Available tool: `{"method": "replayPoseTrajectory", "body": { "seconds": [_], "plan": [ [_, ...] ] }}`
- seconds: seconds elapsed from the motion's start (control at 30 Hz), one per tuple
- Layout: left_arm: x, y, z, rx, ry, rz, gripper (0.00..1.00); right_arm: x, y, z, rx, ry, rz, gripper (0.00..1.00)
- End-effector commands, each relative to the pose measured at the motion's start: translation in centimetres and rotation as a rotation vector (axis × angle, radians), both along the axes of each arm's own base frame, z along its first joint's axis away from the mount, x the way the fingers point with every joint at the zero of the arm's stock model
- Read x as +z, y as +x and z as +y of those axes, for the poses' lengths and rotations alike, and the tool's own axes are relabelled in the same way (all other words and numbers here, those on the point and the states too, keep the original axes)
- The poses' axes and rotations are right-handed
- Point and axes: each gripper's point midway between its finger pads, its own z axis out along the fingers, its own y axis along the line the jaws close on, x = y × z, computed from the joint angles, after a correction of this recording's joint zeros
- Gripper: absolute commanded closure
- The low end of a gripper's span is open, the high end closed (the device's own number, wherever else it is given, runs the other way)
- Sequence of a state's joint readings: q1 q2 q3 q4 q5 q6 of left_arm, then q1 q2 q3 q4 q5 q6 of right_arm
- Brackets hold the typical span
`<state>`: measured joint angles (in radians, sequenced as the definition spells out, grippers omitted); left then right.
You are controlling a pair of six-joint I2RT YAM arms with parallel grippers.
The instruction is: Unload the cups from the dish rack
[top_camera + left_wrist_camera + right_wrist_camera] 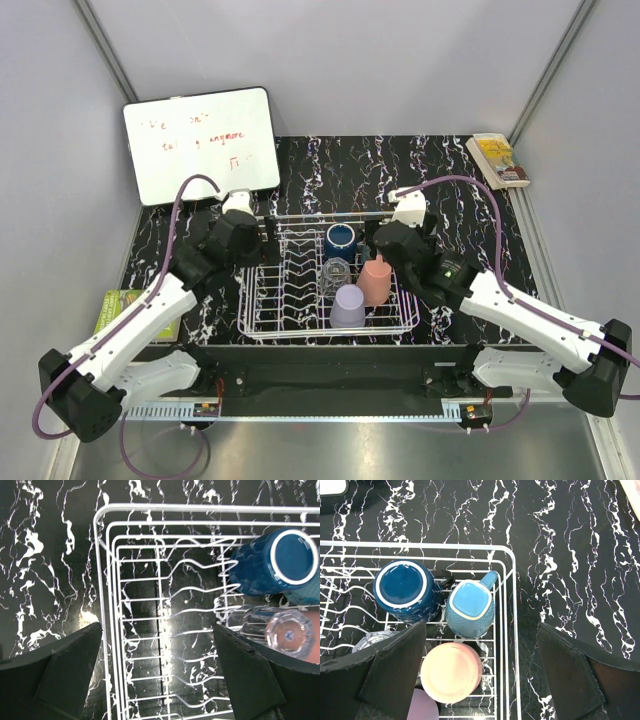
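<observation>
My right end effector (481,627) stands wide open and empty over the dish rack (445,544). The salmon pink cup (451,672) sits beneath its gap, off-centre, so I judge a grasp is being lined up. Just beyond are the teal cup (470,605) and dark blue cup (405,590), bases up as for draining. My left end effector (156,630), equally wide and empty, hovers over bare tines. The clear glass (287,635) is by its right finger, possibly inverted. No cup is out on the desk (570,555) yet.

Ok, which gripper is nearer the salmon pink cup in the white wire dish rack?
Right. The right gripper hangs open almost over the salmon pink cup at the right end of the dish rack; the left gripper is open over bare tines at its left end.
</observation>
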<state>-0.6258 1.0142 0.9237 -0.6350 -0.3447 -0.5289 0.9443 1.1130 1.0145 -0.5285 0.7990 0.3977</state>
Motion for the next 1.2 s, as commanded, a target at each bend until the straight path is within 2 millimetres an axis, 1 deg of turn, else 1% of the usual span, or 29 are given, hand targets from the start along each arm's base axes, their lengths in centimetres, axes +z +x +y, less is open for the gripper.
{"method": "replayPoseTrajectory", "body": {
  "seconds": [0.0, 0.1, 0.2, 0.23, 0.27, 0.3, 0.33, 0.37, 0.4, 0.47, 0.5, 0.57, 0.63, 0.7, 0.73, 0.77, 0.8, 0.83, 0.87, 0.9, 0.93, 0.97, 1.0, 1.03, 1.13, 1.17],
  "plan": [
    [0.2, -0.3, 0.2, 0.007, -0.019, -0.022, 0.01, 0.0, -0.2, -0.4, -0.021, 0.023, -0.005, 0.0],
    [0.3, -0.7, 0.2, -0.015, -0.026, -0.028, 0.01, 0.1, -0.5, -0.7, -0.023, 0.043, -0.009, 0.0],
    [0.7, -1.4, -0.5, -0.07, -0.033, -0.052, 0.01, 0.2, -0.8, -1.1, -0.026, 0.063, -0.016, 0.0],
    [1.3, -1.4, -0.4, -0.067, -0.031, -0.086, 0.01, 0.2, -0.9, -1.2, -0.027, 0.065, -0.018, 0.0],
    [1.4, -1.6, -0.5, -0.072, -0.022, -0.097, 0.01, 0.4, -1.0, -1.4, -0.029, 0.072, -0.023, 0.0],
    [1.8, -1.9, -1.0, -0.093, -0.022, -0.109, 0.01, 0.5, -1.0, -1.5, -0.03, 0.075, -0.025, 0.0],
    [1.7, -2.0, -0.9, -0.085, -0.002, -0.102, 0.01, 0.5, -1.1, -1.6, -0.032, 0.074, -0.026, 0.0],
    [2.3, -2.0, -1.1, -0.086, -0.006, -0.107, 0.01, 0.6, -1.1, -1.6, -0.033, 0.075, -0.03, 0.0],
    [2.0, -2.4, -1.3, -0.094, 0.012, -0.088, 0.01, 0.8, -1.0, -1.8, -0.04, 0.073, -0.037, 0.0],
    [2.1, -2.5, -1.6, -0.088, 0.031, -0.085, 0.01, 1.3, -1.0, -2.1, -0.054, 0.069, -0.045, 0.0],
    [2.2, -3.0, -2.3, -0.115, 0.034, -0.084, 0.01, 1.7, -0.9, -2.3, -0.065, 0.07, -0.055, 0.0],
    [2.2, -3.3, -2.9, -0.117, 0.038, -0.089, 0.01, 2.1, -1.0, -2.6, -0.07, 0.075, -0.064, 0.0],
    [1.8, -3.9, -4.1, -0.152, 0.041, -0.077, 0.01, 2.5, -1.0, -2.7, -0.073, 0.083, -0.071, 0.0],
    [1.3, -4.9, -5.9, -0.2, 0.046, -0.058, 0.01, 2.7, -1.2, -2.9, -0.076, 0.093, -0.077, 0.0],
    [1.8, -5.0, -6.6, -0.203, 0.048, -0.073, 0.01, 2.7, -1.2, -3.0, -0.08, 0.093, -0.076, 0.0],
    [2.0, -5.9, -7.9, -0.243, 0.047, -0.078, 0.01, 2.8, -1.3, -3.1, -0.081, 0.1, -0.079, 0.0],
    [1.6, -6.2, -8.8, -0.259, 0.072, -0.071, 0.01, 2.7, -1.3, -3.1, -0.081, 0.102, -0.076, 0.0],
    [2.7, -6.1, -9.5, -0.254, 0.072, -0.098, 0.01, 2.6, -1.4, -3.1, -0.082, 0.105, -0.074, 0.0],
    [2.9, -6.9, -10.6, -0.288, 0.078, -0.102, 0.01, 2.6, -1.4, -3.1, -0.083, 0.11, -0.072, 0.0],
    [2.6, -6.9, -11.1, -0.288, 0.114, -0.103, 0.01, 2.5, -1.4, -3.1, -0.081, 0.111, -0.069, 0.0],
    [3.6, -7.0, -12.0, -0.292, 0.096, -0.116, 0.01, 2.4, -1.5, -3.1, -0.082, 0.11, -0.064, 0.0],
    [3.8, -7.4, -12.7, -0.311, 0.1, -0.121, 0.01, 2.3, -1.5, -3.1, -0.081, 0.109, -0.061, 0.0],
    [3.9, -7.3, -13.1, -0.305, 0.111, -0.13, 0.01, 2.1, -1.6, -3.2, -0.081, 0.107, -0.057, 0.0],
    [4.7, -7.6, -13.7, -0.312, 0.093, -0.143, 0.01, 2.0, -1.7, -3.2, -0.084, 0.112, -0.054, 0.0],
    [5.4, -7.7, -14.4, -0.318, 0.075, -0.15, 0.01, 1.4, -2.0, -3.1, -0.073, 0.124, -0.038, 0.0],
    [5.7, -7.7, -15.0, -0.324, 0.07, -0.151, 0.01, 1.3, -2.0, -3.0, -0.07, 0.128, -0.033, 0.0]
  ]
}}
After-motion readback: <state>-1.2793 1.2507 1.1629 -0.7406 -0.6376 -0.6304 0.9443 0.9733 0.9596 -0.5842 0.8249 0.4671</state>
